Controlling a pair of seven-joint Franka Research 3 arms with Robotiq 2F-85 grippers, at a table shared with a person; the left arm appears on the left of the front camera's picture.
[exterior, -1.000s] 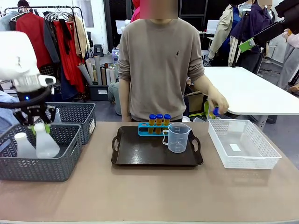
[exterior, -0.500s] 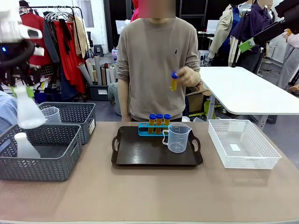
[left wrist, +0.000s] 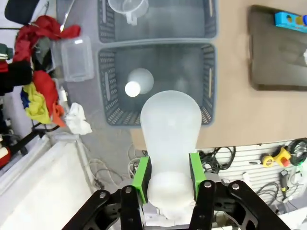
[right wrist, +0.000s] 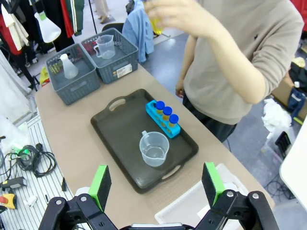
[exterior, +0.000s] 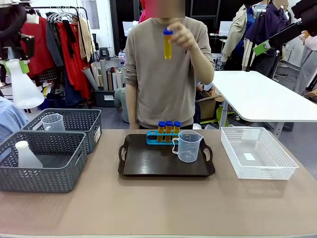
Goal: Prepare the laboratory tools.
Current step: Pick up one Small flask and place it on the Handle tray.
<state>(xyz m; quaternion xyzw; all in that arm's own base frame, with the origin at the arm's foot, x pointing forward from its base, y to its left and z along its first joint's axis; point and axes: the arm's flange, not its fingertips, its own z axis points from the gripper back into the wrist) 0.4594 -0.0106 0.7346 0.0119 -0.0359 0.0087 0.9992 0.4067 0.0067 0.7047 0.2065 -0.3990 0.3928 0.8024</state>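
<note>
One frosted flask (exterior: 25,91) upright, neck up between left jaws, base down

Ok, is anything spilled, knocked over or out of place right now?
Nothing stands out. Three amber tubes and the beaker stand upright on the tray, no spill shows. The left gripper holds a conical flask in the air; the person's hand holds up a fourth tube.

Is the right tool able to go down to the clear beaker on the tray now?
Probably yes. The right tool is open high to the right of the tray, and the beaker stands upright on the tray with nothing between. The person's hand is raised high with a tube, away from the tray.
</note>
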